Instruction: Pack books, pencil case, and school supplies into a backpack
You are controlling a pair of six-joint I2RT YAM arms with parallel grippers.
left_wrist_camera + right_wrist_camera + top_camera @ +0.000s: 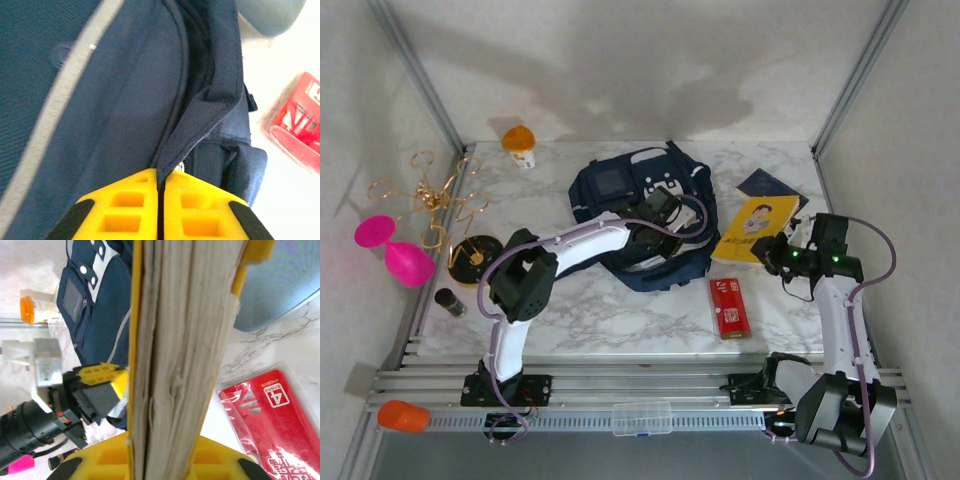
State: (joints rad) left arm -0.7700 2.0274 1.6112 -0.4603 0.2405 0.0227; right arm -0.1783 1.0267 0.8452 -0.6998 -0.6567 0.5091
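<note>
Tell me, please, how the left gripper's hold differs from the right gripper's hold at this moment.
The left gripper pinches a soft fabric edge of the navy blue backpack; the right gripper clamps a stiff yellow-covered book. The left's jaws nearly meet; the right's stand a book's thickness apart. Both have yellow fingers and hold something.

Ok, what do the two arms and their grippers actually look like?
The left arm and right arm have white shells between black joints, each trailed by a lilac cable. The left gripper and right gripper carry bright yellow fingers with square recesses and black corner pads; green lights glow behind the right one.
</note>
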